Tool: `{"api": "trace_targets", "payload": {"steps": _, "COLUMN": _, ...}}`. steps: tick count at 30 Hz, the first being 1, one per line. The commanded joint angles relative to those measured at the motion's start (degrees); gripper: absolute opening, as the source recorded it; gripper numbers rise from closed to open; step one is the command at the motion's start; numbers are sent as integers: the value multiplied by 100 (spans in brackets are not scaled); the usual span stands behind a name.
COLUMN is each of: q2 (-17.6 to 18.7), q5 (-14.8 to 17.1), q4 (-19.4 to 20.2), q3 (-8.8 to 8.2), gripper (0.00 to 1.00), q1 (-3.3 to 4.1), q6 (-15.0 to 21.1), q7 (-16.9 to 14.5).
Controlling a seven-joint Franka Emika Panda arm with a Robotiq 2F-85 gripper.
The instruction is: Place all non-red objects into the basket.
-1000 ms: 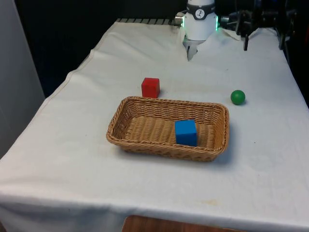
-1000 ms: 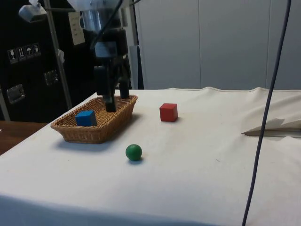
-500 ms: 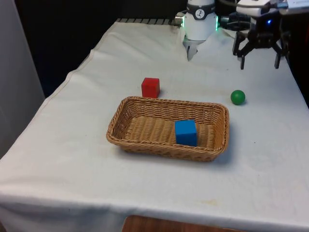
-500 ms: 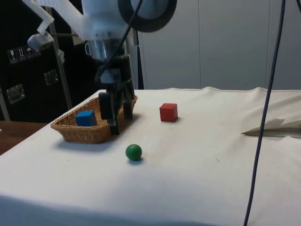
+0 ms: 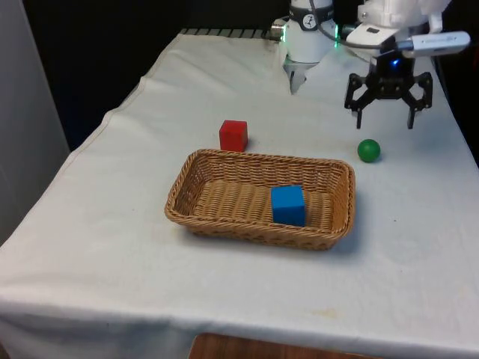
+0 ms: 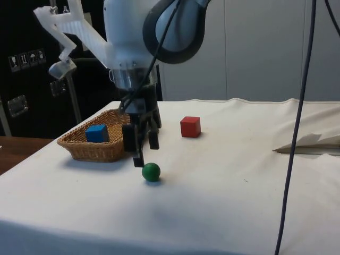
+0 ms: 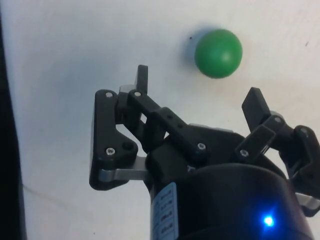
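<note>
While the white cloth (image 5: 112,224) covered the whole table, we saw the wicker basket (image 5: 187,196) lying near its middle, and that was the largest thing on it. Above the cloth, our gripper (image 5: 388,114) hung with its fingers spread wide and nothing between them; in the side view it (image 6: 142,151) stood just above and a little to the basket side of the ball, not touching it. Inside the basket sat the blue cube (image 5: 287,205), resting on the woven floor toward the front view's right, so we judged that part of the job done. The red cube (image 5: 233,135) stood on the cloth just behind the basket's far rim, apart from it, and we judged it should be left where it was. The green ball (image 5: 368,150) lay on the cloth off the basket's far right corner in the front view, and the wrist view showed it (image 7: 218,53) lying just beyond the open fingertips. We took it to be the one non-red piece left to grasp and carry over.
</note>
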State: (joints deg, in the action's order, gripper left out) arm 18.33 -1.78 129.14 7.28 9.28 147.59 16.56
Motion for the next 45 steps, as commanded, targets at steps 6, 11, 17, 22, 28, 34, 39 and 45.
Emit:
{"api": "trace_targets", "payload": {"steps": 6, "q2": 143, "q5": -17, "q4": 23, "q3": -74, "gripper": 100, "q1": 0, "q6": 218, "q7": 6}}
{"api": "trace_targets", "payload": {"steps": 11, "q2": 235, "q5": -29, "q4": 6, "q3": -86, "gripper": 100, "q1": -6, "q6": 304, "q7": -34}}
{"api": "trace_targets", "payload": {"steps": 17, "q2": 338, "q5": -17, "q4": -57, "q3": -143, "gripper": 100, "q1": -29, "q6": 332, "q7": -206}}
{"api": "trace_targets", "payload": {"steps": 22, "q2": 453, "q5": 11, "q4": -132, "q3": -229, "gripper": 100, "q1": -52, "q6": 344, "q7": -453}}
{"api": "trace_targets", "payload": {"steps": 28, "q2": 487, "q5": 23, "q4": -120, "q3": -298, "gripper": 100, "q1": -69, "q6": 355, "q7": -630}}
{"api": "trace_targets", "payload": {"steps": 34, "q2": 493, "q5": 34, "q4": -63, "q3": -338, "gripper": 100, "q1": -86, "q6": 395, "q7": -745}}
{"api": "trace_targets", "payload": {"steps": 39, "q2": 527, "q5": 17, "q4": -57, "q3": -395, "gripper": 100, "q1": -74, "q6": 395, "q7": -837}}
{"api": "trace_targets", "payload": {"steps": 45, "q2": 561, "q5": 40, "q4": -69, "q3": -384, "gripper": 100, "q1": -74, "q6": 401, "q7": -859}}
